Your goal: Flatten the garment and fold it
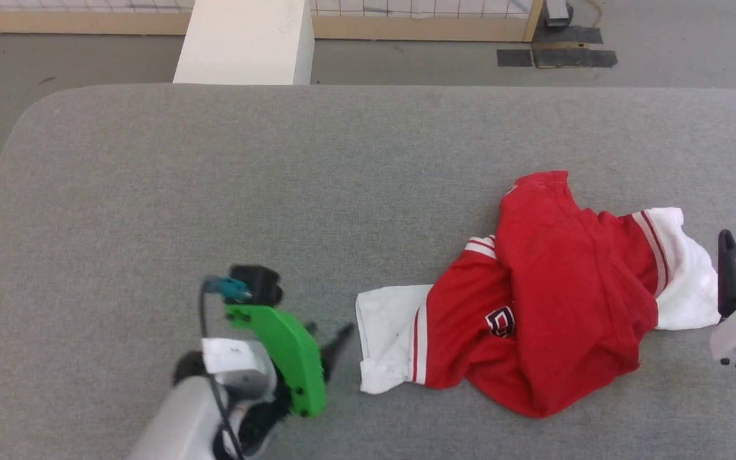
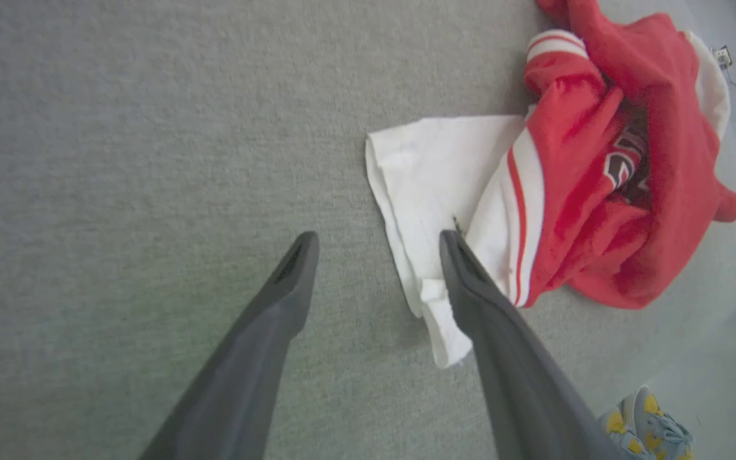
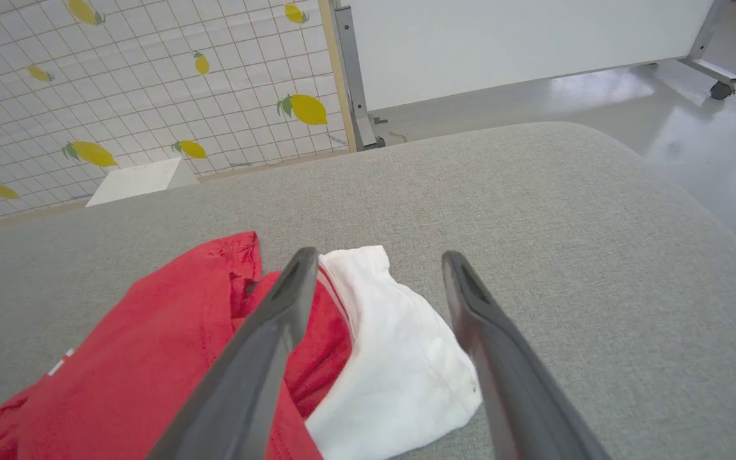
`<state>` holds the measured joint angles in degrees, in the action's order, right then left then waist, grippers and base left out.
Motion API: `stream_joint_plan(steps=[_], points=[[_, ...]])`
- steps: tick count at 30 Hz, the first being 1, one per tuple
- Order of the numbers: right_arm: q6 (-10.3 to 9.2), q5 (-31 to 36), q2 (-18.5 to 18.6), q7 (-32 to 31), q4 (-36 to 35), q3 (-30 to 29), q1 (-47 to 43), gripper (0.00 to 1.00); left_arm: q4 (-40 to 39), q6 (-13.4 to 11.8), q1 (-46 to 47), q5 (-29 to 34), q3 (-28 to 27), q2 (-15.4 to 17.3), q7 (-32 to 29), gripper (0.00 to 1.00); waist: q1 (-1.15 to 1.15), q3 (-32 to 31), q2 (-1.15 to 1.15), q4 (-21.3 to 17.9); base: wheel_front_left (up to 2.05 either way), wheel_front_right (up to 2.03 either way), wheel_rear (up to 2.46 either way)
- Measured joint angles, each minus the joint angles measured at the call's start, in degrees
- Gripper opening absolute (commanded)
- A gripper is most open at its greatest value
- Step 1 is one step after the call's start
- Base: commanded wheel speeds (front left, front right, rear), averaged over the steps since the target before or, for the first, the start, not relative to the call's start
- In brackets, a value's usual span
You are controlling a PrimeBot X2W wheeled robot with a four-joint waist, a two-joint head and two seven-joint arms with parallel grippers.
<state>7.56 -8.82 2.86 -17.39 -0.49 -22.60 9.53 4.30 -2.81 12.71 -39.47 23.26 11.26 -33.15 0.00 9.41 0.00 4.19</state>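
Observation:
The garment (image 1: 553, 287) is a red jersey with white sleeves, lying crumpled on the grey table, right of centre in the head view. One white sleeve (image 2: 432, 185) with red-striped trim spreads flat toward my left gripper (image 2: 377, 243), which stands open just above it, its right finger over the sleeve's edge. In the head view the left gripper (image 1: 329, 338) sits just left of that sleeve. My right gripper (image 3: 374, 262) is open above the other white sleeve (image 3: 400, 358), holding nothing. A black letter patch (image 1: 501, 321) shows in the folds.
The grey padded table (image 1: 214, 191) stretches wide to the left and behind the jersey. A white block (image 1: 246, 41) stands past its far edge. A fenced panel with lemon prints (image 3: 119, 96) lies beyond. A shoe (image 2: 646, 425) shows on the floor.

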Motion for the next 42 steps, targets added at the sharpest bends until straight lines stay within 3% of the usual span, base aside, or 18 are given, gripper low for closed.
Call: stream_joint_plan(steps=[3, 6, 15, 26, 27, 30, 33, 42], points=[[0.0, -0.3, 0.0, 0.0, 0.2, 0.0, -0.3, 1.0, -2.8, -1.3, 2.0, 3.6, -0.6, 2.9, -0.1, 1.0, 0.0, -0.2, 0.0, -0.5, 0.0, 0.0, 0.0], [0.0, -0.4, 0.0, 0.0, 0.1, 0.1, -0.4, 1.0, -3.2, -0.7, 7.1, 7.4, 1.5, 4.8, -1.6, 1.0, 0.0, 0.1, 0.0, -1.0, 0.0, 0.0, 0.0], [0.0, -0.9, 0.0, -0.1, -0.2, 0.2, -0.3, 1.0, 6.5, 5.5, 17.8, 13.7, 12.0, 2.5, -6.2, 1.0, 0.0, 2.8, 0.0, -3.5, 0.0, 0.0, 0.0], [0.0, -1.4, 0.0, 0.8, -0.1, 0.1, -0.3, 1.0, 15.6, 7.3, 20.8, 16.7, 16.5, 2.9, -9.0, 1.0, 0.0, 6.1, 0.0, -6.5, 0.0, 0.0, 0.0], [0.0, -1.5, 0.0, 1.0, 0.0, 0.1, -0.3, 1.0, 15.9, 7.9, 20.9, 14.8, 16.3, 2.6, -9.7, 0.0, 0.0, 6.4, 0.0, -6.8, 0.0, 0.0, 0.0], [0.0, -1.5, 0.0, 1.1, 0.2, 0.0, -0.3, 1.0, 16.1, 7.8, 20.7, 12.0, 14.4, 1.9, -8.5, 0.0, 0.0, 6.3, 0.0, -6.5, 0.0, 0.0, 0.0], [0.0, -1.5, 0.0, 1.3, 0.4, 0.0, -0.3, 1.0, 15.7, 5.8, 19.9, 9.1, 10.4, 1.0, -5.0, 0.0, 0.0, 6.1, 0.0, -5.8, 0.0, 0.0, 0.0], [0.0, -1.3, 0.0, 1.2, 0.8, 0.6, -0.3, 1.0, 12.6, -4.6, 20.1, 2.0, -9.3, 4.1, 8.2, 0.0, 0.0, 4.3, 0.0, -3.3, 0.0, 0.0, 0.0]])
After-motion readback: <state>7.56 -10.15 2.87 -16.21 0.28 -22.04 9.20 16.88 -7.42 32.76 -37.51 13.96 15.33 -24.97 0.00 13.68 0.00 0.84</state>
